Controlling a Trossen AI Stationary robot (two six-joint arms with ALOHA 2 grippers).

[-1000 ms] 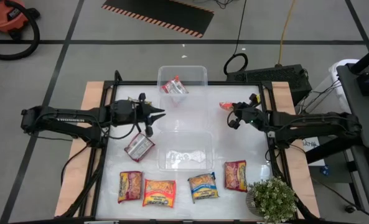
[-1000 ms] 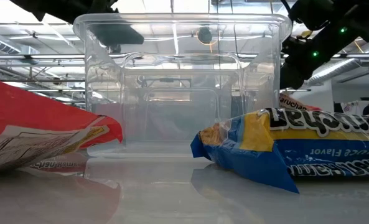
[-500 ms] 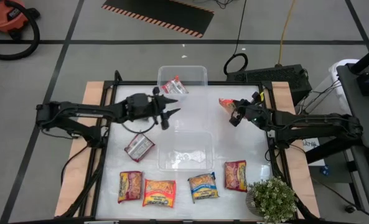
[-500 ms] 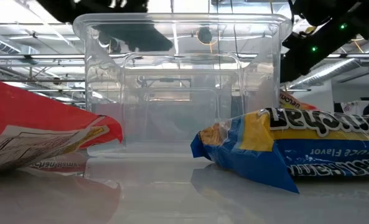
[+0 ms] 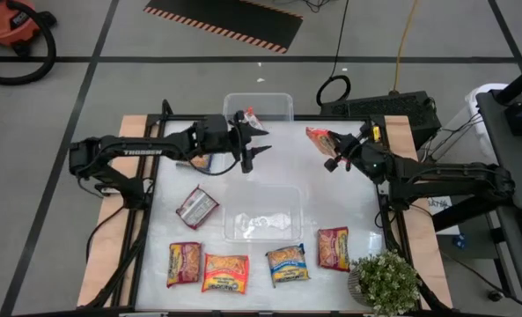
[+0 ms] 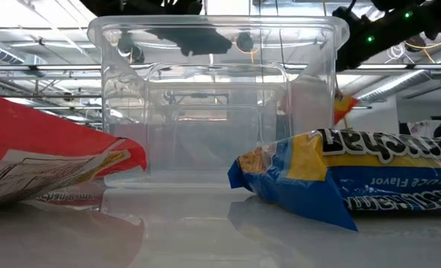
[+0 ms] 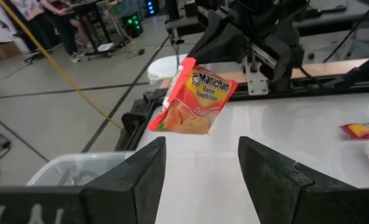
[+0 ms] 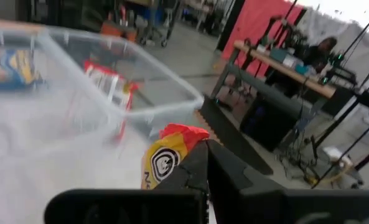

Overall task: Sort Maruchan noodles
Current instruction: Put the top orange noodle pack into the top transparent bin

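1. One packet, as far as I can see, has reached a bin; seven Maruchan noodles are not in any bin, so I judge the sorting barely begun.
2. At nine o'clock on the table (image 5: 349, 198) a silver-red packet (image 5: 196, 206) lies loose.
3. Along six o'clock sits a row of four: a red-orange packet (image 5: 184, 263), a yellow one (image 5: 225, 272), a blue-yellow one (image 5: 288, 262) and another red-orange one (image 5: 334, 247).
4. The left pincer (image 5: 254, 143) hovers at eleven o'clock, beside the far bin, its fingers spread wide and empty.
5. That far bin (image 5: 274, 102), at twelve o'clock, holds one red-white packet (image 5: 246, 117), mostly hidden by the arm.
6. The near bin (image 5: 262, 215), at the middle of the table, shows only pale glare inside; I cannot tell whether anything lies in it.
7. The right pincer (image 5: 334, 157), at one o'clock, is clamped on an orange packet (image 5: 319, 136), carried clear of the table and well apart from either bin.
8. My guess: that orange one goes in next, then the six loose ones.
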